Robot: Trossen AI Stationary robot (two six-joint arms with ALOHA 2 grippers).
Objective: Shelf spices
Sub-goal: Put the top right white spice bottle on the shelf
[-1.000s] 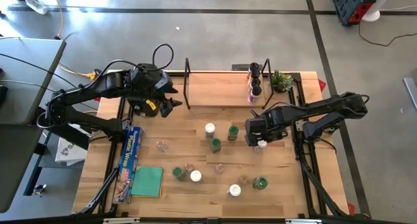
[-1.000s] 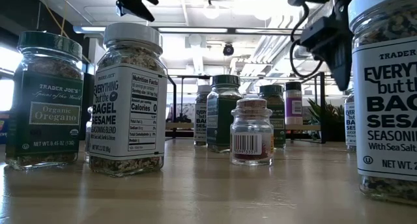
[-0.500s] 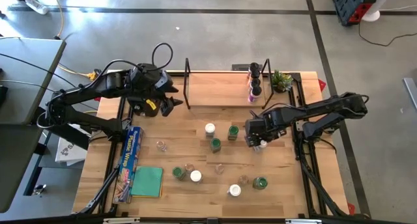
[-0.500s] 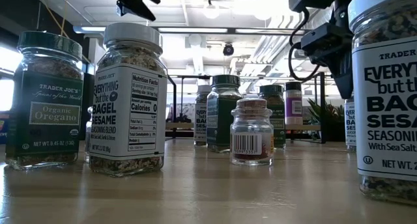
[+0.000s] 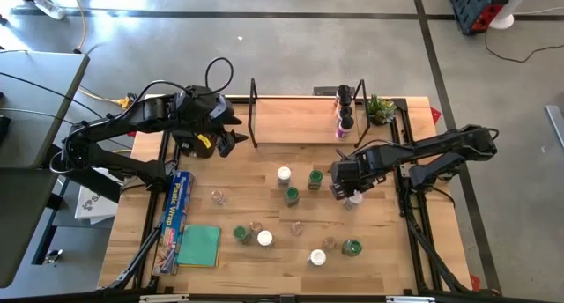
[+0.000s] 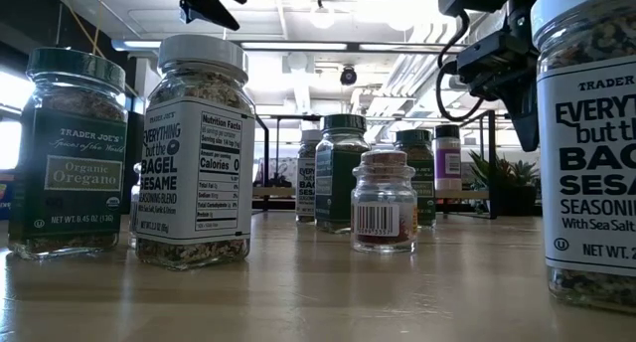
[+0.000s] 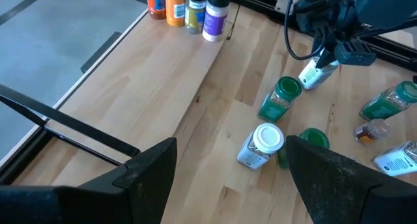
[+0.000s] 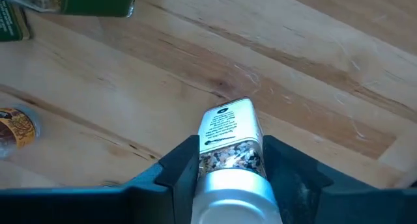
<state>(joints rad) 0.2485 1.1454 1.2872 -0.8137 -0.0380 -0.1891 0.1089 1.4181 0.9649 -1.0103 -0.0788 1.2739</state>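
A spice jar with a white lid (image 8: pixel 228 142) stands on the table right of centre, and my right gripper (image 5: pixel 346 187) is shut on it from above. Several other spice jars stand loose on the table, among them a white-lidded one (image 5: pixel 284 174) and green-lidded ones (image 5: pixel 315 178) (image 5: pixel 291 195). The shelf (image 5: pixel 295 122) stands at the far edge, with a few jars (image 5: pixel 344 114) lined up at its right end. My left gripper (image 5: pixel 227 143) hangs open above the table at the shelf's left end, with nothing between its fingers. My right gripper pinches the white-lidded jar between its two fingers, which lie on two opposite sides of the glass body just below the lid (image 8: pixel 225 160). The fingers (image 8: pixel 176 168) come from above, pointing almost straight down. The jar stays upright with its base on the table.
A small potted plant (image 5: pixel 381 109) stands right of the shelf. A long blue box (image 5: pixel 179 210) and a green cloth (image 5: pixel 200 246) lie near the left edge. More jars (image 5: pixel 318 257) (image 5: pixel 352 247) (image 5: pixel 242 234) dot the near half, close to the low camera.
My right gripper has come down a little over the white-lidded jar and its fingers have drawn in against the jar's sides. The jar has stayed where it stood.
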